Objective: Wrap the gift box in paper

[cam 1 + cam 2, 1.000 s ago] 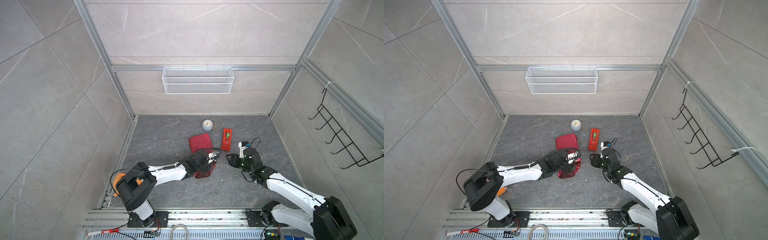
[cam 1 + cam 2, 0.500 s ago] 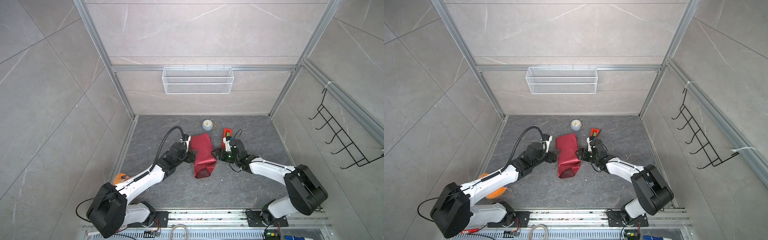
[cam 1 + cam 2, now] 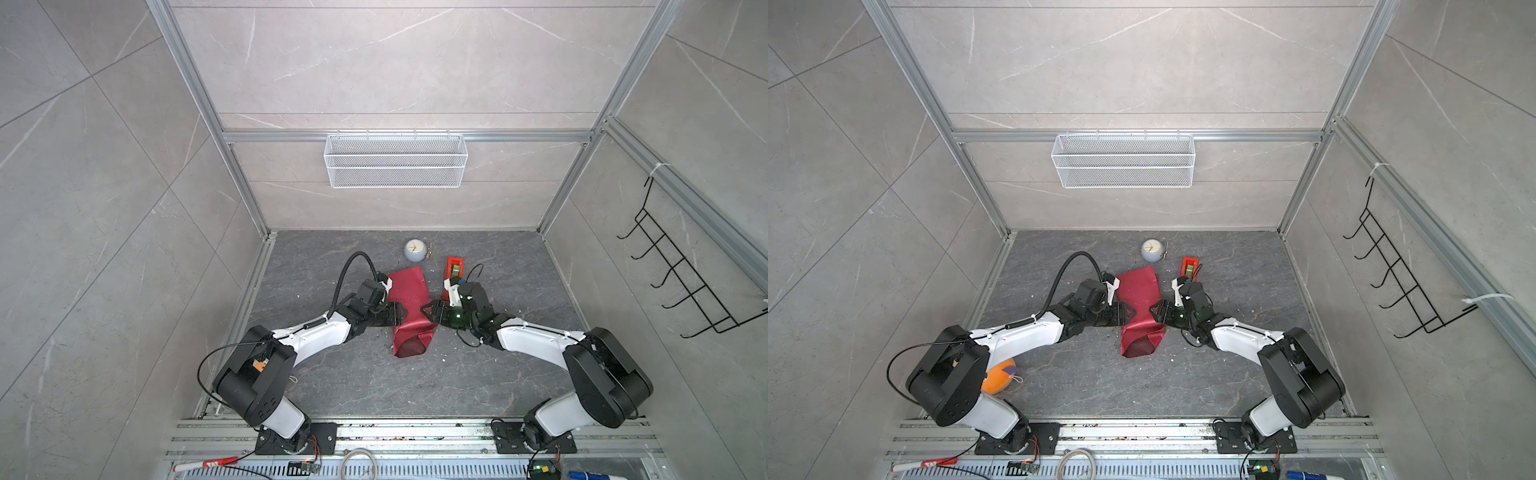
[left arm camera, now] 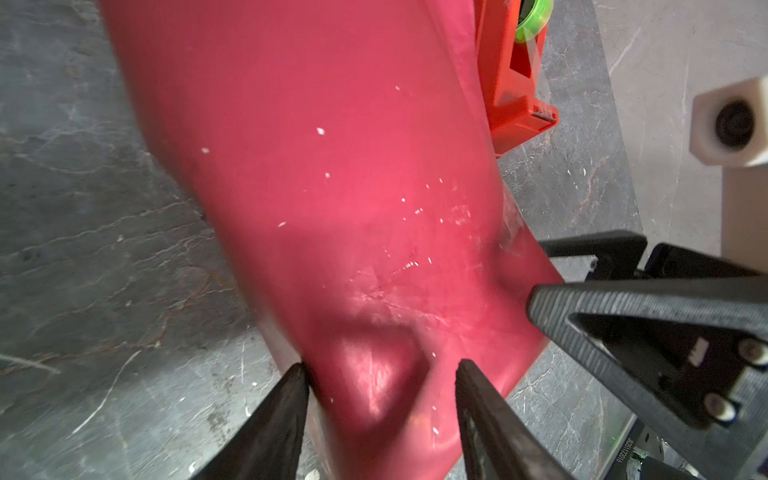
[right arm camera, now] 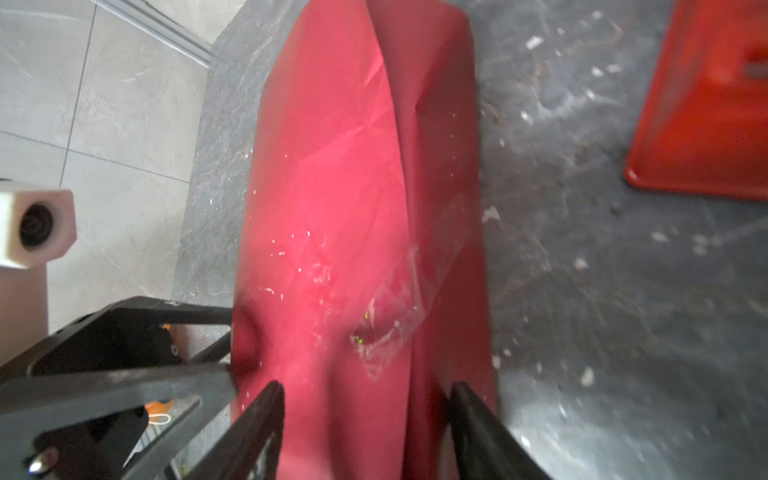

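We see the paper (image 3: 409, 291), a maroon tube gaping at its near end, lying mid-tabletop (image 3: 503, 270). Its far end stops just short of a small clock (image 3: 414, 250) and sits beside a red tape dispenser (image 3: 454, 268). The left gripper (image 3: 395, 318) and right gripper (image 3: 428, 312) meet it from opposite sides at its narrowed waist. Each has its fingers spread, with the paper's edge between them. A strip of clear tape (image 5: 395, 307) crosses the seam. The gift box is hidden from us.
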{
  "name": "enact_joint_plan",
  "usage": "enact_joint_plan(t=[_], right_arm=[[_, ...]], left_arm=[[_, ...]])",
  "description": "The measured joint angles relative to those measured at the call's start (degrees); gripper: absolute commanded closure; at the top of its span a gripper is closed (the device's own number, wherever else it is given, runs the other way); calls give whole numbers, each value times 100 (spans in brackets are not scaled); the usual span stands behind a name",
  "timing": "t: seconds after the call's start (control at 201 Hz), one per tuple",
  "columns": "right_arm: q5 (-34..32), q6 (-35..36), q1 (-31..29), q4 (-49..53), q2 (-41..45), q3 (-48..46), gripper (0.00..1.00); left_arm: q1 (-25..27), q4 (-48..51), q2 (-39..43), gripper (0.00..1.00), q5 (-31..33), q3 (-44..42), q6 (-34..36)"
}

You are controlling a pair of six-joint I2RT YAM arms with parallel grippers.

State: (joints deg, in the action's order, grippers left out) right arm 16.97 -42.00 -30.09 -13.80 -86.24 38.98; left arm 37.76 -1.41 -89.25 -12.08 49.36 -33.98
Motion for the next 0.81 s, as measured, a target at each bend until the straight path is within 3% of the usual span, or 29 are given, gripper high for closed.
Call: enact_joint_plan(t=[0.204, 0.348, 0.543, 0.642, 0.806], right_arm=[[-4, -177, -96, 24, 682, -592, 38], [-435, -28, -140, 660, 1445, -715, 33], [-1021, 557, -267, 1530, 1945, -260, 35], [-1126, 866, -627, 1729, 1633, 267, 38], [-1139, 1292, -1080, 1840, 669, 1176, 47]], left_arm=[[59, 2, -125, 33, -87, 120, 4], [63, 76, 28, 31, 20, 98, 179], [-339, 155, 1202, 43, 361, -719, 240], [-560, 348, 1519, 50, 608, -1025, 243], [-566, 634, 1375, 60, 748, -1104, 247]])
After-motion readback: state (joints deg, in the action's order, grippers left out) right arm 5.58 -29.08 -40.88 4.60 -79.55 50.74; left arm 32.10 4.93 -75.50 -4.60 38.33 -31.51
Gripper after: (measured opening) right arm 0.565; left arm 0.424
